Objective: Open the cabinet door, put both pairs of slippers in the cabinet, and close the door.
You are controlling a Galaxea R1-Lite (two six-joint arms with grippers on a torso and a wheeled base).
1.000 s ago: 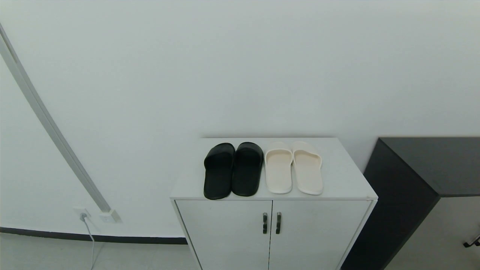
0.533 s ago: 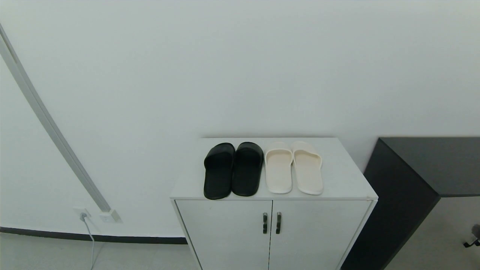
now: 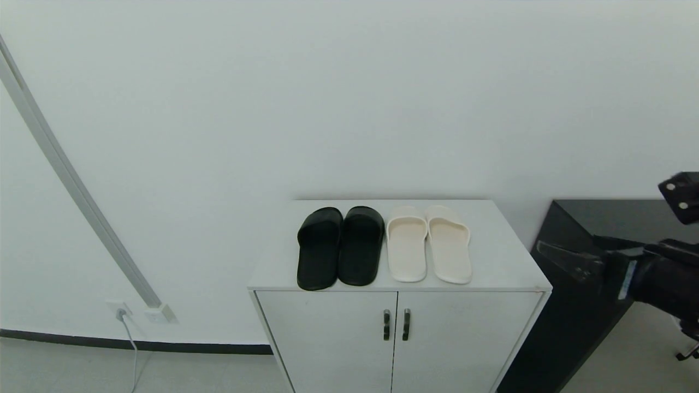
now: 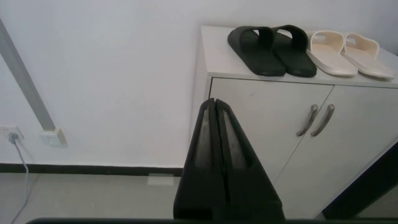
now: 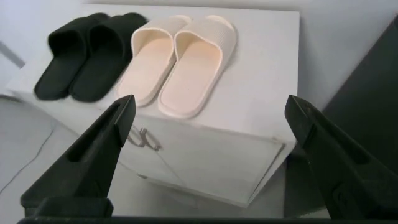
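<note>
A white cabinet [image 3: 502, 256] stands against the wall with both doors shut and two dark handles [image 3: 396, 324] at the middle. On its top lie a pair of black slippers [image 3: 338, 248] on the left and a pair of cream slippers [image 3: 428, 251] on the right, side by side. My right gripper [image 3: 568, 245] hangs open to the right of the cabinet, well above its top; in its wrist view the right gripper [image 5: 210, 106] frames the cream slippers [image 5: 180, 62]. My left gripper [image 4: 214, 106] is shut and empty, low in front of the cabinet's left door [image 4: 261, 124].
A black cabinet [image 3: 628, 229] stands close against the white one's right side. A grey cable duct [image 3: 71, 180] runs slantwise down the wall on the left to a socket [image 3: 120, 313] with a plugged cable. Bare floor lies left of the cabinet.
My right arm has come into the head view from the right edge, with its gripper open. Slippers and cabinet doors have not moved.
</note>
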